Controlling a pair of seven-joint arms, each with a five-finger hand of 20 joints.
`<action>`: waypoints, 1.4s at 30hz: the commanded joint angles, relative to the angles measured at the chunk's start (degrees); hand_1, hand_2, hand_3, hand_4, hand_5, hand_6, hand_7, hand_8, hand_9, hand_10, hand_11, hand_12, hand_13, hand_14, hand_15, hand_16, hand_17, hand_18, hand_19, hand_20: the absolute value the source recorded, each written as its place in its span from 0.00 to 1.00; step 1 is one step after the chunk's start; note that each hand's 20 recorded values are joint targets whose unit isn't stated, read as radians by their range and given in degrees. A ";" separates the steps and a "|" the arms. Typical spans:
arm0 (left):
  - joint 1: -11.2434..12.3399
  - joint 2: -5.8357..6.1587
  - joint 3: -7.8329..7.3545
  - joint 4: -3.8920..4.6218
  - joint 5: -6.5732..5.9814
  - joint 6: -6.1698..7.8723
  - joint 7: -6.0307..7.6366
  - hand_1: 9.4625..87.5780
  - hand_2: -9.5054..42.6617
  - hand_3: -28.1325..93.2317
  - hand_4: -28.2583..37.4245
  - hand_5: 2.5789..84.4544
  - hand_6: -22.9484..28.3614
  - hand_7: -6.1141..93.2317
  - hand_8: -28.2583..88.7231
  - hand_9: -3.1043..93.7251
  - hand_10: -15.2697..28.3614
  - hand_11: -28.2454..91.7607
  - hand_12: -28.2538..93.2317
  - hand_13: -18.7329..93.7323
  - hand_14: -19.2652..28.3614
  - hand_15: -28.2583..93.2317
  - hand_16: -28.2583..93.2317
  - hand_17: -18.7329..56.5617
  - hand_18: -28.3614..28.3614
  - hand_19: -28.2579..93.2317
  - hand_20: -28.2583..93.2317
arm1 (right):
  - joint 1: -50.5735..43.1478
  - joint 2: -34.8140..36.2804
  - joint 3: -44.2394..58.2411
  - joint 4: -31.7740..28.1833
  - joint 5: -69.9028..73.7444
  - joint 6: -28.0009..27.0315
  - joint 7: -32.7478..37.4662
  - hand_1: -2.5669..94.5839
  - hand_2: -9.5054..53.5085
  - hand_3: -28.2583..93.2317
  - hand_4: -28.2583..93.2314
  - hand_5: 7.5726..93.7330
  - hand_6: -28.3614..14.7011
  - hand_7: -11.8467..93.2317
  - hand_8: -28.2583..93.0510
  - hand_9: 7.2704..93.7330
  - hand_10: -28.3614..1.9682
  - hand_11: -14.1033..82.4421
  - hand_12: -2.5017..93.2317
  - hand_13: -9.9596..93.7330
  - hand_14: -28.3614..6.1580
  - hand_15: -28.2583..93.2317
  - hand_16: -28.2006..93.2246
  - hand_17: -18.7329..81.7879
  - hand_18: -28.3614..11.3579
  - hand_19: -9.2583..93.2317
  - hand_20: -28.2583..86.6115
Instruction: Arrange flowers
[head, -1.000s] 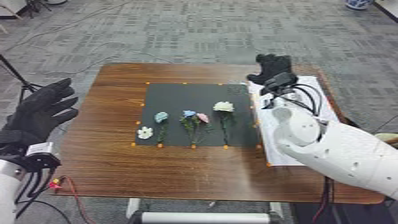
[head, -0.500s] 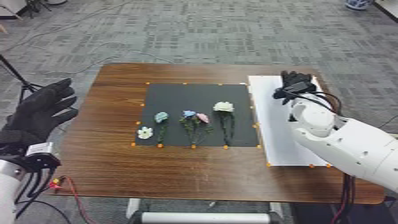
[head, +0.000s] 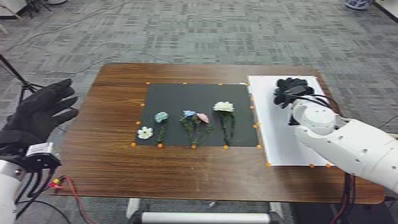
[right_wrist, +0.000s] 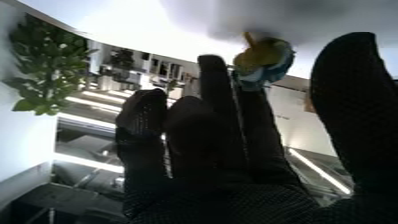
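In the head view my right hand (head: 291, 88) is over the far part of the white board (head: 275, 142). My left hand (head: 37, 117) stays open beyond the table's left edge. On the black mat (head: 173, 95) lie a loose white flower (head: 145, 132), a pale blue-green one (head: 161, 117), blue (head: 188, 113) and pink (head: 202, 118) blooms side by side, and a stemmed white flower (head: 223, 106). The right wrist view has my right hand (right_wrist: 222, 165) open, thumb apart from the fingers. A small yellow-and-blue thing (right_wrist: 266, 60) is at one fingertip; I cannot tell what it is.
Orange markers line the mat's edges and the board's near edge. The brown table (head: 160, 172) extends around both. Red and black cables hang by the near left corner, and a black stand is beyond the left side.
My right hand has come lower and to the right over the white board. My left hand and the flowers have kept their places.
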 joint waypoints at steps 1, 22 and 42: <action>0.61 -0.77 -0.32 -0.43 0.18 -0.47 -0.13 0.19 0.15 0.80 0.00 0.25 0.49 0.29 0.15 0.21 0.57 0.42 0.39 0.21 0.66 0.59 0.19 0.10 0.83 0.56 0.34 | 0.91 0.18 -3.28 0.08 -1.44 9.94 -2.40 0.44 0.00 0.90 0.00 0.56 0.75 0.44 0.15 0.73 0.78 0.34 0.27 0.78 0.68 0.94 0.51 0.54 0.23 0.92 0.70; -0.74 -1.00 0.39 -0.10 -1.09 -0.85 -0.03 0.19 0.15 0.80 0.00 0.24 0.49 0.29 0.15 0.21 0.57 0.42 0.39 0.21 0.66 0.59 0.19 0.10 0.83 0.56 0.34 | -21.43 5.06 13.73 -24.18 -4.21 20.02 -10.48 0.56 0.00 0.89 0.00 0.78 0.71 0.56 0.21 0.93 0.86 0.35 0.55 0.85 0.74 0.94 0.54 0.60 0.24 0.96 0.70; -0.51 -0.90 0.11 -0.45 0.05 -0.87 -0.10 0.19 0.15 0.80 0.00 0.24 0.48 0.29 0.15 0.21 0.57 0.42 0.39 0.21 0.66 0.59 0.19 0.10 0.83 0.56 0.34 | -22.18 3.39 10.83 -24.46 -9.24 19.38 -9.68 0.56 0.00 0.89 0.00 0.76 0.74 0.56 0.23 0.93 0.87 0.33 0.55 0.85 0.72 0.94 0.54 0.60 0.24 0.96 0.70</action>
